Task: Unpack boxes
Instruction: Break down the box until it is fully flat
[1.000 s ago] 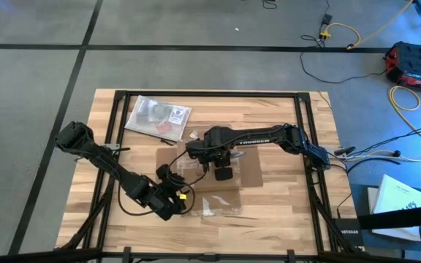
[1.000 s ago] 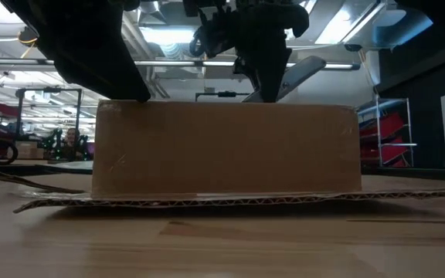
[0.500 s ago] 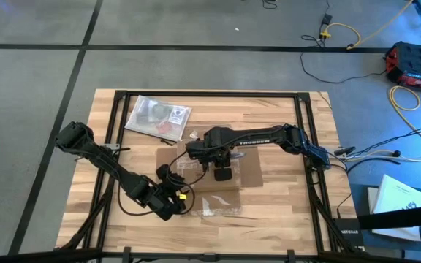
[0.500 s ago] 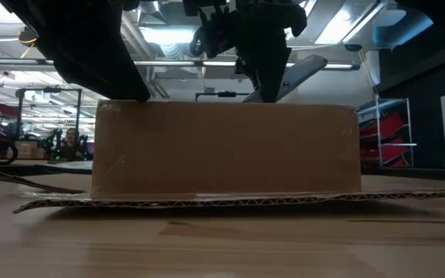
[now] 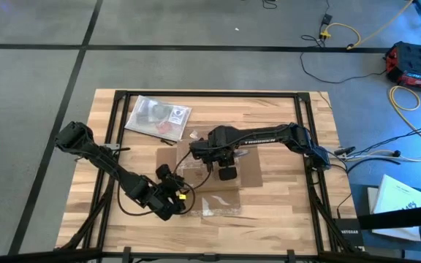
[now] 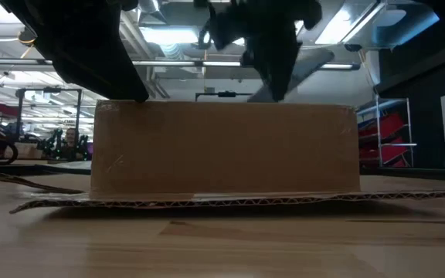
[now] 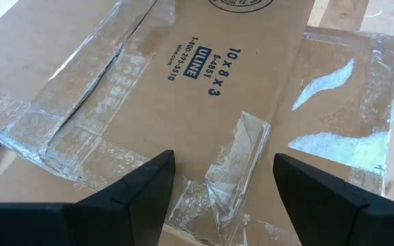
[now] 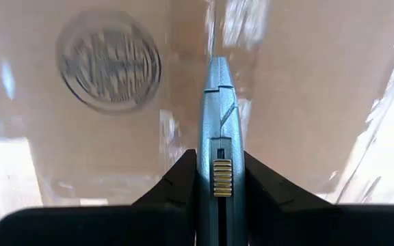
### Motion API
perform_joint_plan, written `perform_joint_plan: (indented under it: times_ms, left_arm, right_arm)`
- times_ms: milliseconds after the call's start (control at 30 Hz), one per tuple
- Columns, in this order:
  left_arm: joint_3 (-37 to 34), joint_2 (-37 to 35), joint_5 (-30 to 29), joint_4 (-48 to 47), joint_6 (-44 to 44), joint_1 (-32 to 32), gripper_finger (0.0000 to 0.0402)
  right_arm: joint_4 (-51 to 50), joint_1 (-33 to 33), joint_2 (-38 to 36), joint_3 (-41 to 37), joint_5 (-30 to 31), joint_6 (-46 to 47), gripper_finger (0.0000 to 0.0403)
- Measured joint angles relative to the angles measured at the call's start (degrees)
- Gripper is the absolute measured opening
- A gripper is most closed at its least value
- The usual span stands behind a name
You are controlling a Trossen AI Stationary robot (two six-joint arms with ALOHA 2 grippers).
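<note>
The shallow brown cardboard box [image 5: 251, 172] lies in the middle of the table, its taped top [image 7: 204, 68] up and its bottom flap [image 6: 222, 201] flat on the wood. My left gripper [image 7: 221, 171] stands open over the box's near left corner, a loose tape strip [image 7: 241, 147] between its fingers. My right gripper [image 8: 216, 160] points straight down over the box's middle, shut on a grey-blue utility knife [image 8: 216, 109]. The box's near wall [image 6: 222, 147] hides the knife's lower end. My left gripper comes slanting down from the table's left edge. In the low view a fingertip [image 6: 139, 96] meets the box's top edge, but I cannot tell whether it touches the cardboard. My right gripper pinches the knife's body beside its yellow slider [image 8: 222, 179] between its two fingers, from above. The knife's nose [image 8: 216, 68] sticks out below the fingers toward the box top; whether it touches the cardboard I cannot tell.
A clear plastic bag [image 5: 158, 115] with small items lies at the table's far left. Crumpled clear plastic [image 5: 218, 207] lies at the far side of the box. Black frame rails [image 5: 302, 117] run along the table's edges. Bare wood [image 5: 283, 212] shows at the near right.
My right gripper has drawn the knife a little toward the table's right edge and slightly upward, staying shut and pointing down. The box and my left gripper have kept still.
</note>
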Motion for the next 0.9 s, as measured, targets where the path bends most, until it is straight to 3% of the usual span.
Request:
perform_joint_plan:
  times_ms: [467, 900]
  left_arm:
    - [0.0, 0.0, 0.0, 0.1, -1.1, 0.0, 0.0239]
    - [0.0, 0.0, 0.1, 0.1, 0.1, 0.0, 0.0239]
  right_arm:
    - [4.3, 0.5, -9.4, -14.2, 0.9, 2.2, 0.0058]
    - [10.7, 0.1, -22.0, -33.4, 0.4, 7.4, 0.0058]
